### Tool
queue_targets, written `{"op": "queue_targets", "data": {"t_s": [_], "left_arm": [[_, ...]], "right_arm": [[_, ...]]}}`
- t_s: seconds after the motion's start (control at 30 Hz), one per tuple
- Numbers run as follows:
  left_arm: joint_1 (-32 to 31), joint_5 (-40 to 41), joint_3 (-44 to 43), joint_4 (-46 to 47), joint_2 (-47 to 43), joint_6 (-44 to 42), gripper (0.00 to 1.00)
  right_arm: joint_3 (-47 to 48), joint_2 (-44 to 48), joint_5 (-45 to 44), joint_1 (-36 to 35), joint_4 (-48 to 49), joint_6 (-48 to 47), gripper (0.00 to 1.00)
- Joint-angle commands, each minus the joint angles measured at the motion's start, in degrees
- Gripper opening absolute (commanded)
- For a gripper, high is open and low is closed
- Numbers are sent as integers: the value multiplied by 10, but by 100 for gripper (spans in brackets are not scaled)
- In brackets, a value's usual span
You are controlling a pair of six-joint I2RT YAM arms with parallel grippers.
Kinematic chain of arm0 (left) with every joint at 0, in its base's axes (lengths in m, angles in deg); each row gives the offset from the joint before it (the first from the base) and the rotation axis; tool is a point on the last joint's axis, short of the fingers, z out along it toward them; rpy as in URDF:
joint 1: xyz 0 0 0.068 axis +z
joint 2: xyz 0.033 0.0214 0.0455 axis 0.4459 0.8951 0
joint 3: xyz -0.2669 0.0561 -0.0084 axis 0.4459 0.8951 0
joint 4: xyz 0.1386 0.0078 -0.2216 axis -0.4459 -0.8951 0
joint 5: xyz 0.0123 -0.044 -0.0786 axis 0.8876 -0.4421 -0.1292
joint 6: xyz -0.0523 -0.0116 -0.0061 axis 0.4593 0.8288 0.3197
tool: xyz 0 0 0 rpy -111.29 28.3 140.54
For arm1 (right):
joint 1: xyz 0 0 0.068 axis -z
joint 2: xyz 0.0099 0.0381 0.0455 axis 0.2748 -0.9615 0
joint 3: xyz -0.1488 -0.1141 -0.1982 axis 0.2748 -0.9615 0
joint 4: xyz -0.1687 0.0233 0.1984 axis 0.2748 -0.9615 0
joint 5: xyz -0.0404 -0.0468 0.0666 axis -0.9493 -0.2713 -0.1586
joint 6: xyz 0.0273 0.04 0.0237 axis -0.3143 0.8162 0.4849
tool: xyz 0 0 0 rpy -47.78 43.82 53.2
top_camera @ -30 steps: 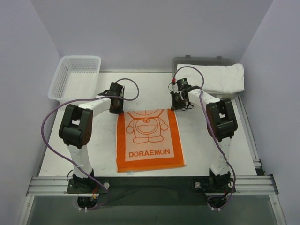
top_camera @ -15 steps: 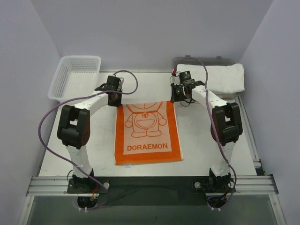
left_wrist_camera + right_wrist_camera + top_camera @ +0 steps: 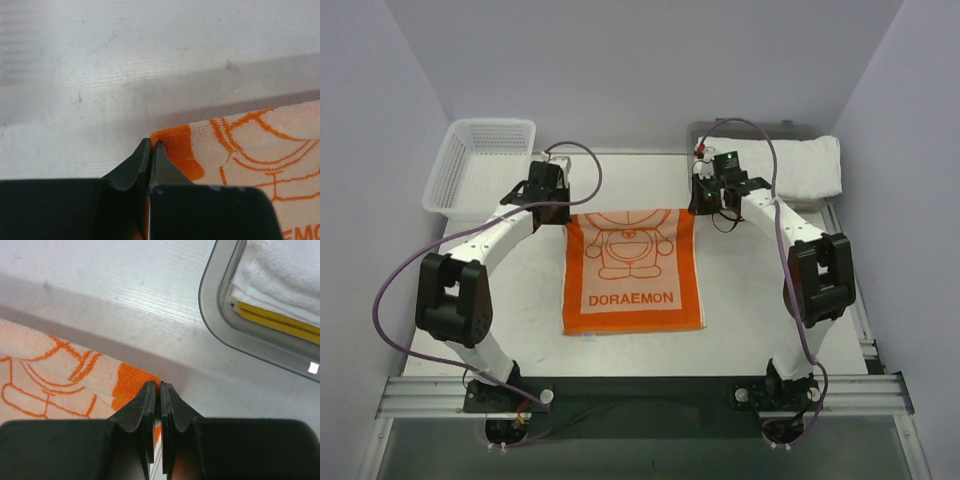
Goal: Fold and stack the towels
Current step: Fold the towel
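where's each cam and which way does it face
Top external: above, behind the bases, looking down at the table and orange towel; both arms show.
Left wrist: on the left arm, facing one towel corner pinched by the left gripper.
Right wrist: same, other corner, right gripper; grey tray beyond.
All share the towel.

White left arm [image 3: 495, 230], white right arm [image 3: 775, 215], black joints, purple cables [image 3: 377, 308], black jaws

basket [image 3: 480, 165]: white mesh, far-left corner | tray [image 3: 750, 127]: grey, seemingly translucent, far right | table [image 3: 750, 290]: white, lightly scuffed
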Motion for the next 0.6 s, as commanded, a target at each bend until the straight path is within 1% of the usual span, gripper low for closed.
{"op": "queue_targets", "data": {"t_s": [0.0, 0.07, 0.2, 0.3, 0.33, 0.37, 0.57], "left_arm": [[9, 2, 58, 10, -70, 19, 0], [9, 1, 85, 11, -106, 24, 0], [8, -19, 170, 26, -173, 41, 0], [8, -35, 205, 31, -230, 58, 0], [7, -44, 229, 29, -243, 63, 0], [6, -44, 240, 27, -272, 71, 0], [-2, -112, 341, 14, -366, 138, 0]], "right_arm": [[-51, 74, -13, 12, 13, -7, 0], [-76, 105, -6, 12, 17, -1, 0], [-141, 160, 5, 10, 37, 19, 0], [-187, 203, 15, 6, 40, 35, 0], [-207, 212, 18, 5, 40, 40, 0], [-219, 231, 21, 2, 41, 46, 0], [-301, 293, 27, 0, 31, 98, 0]]}}
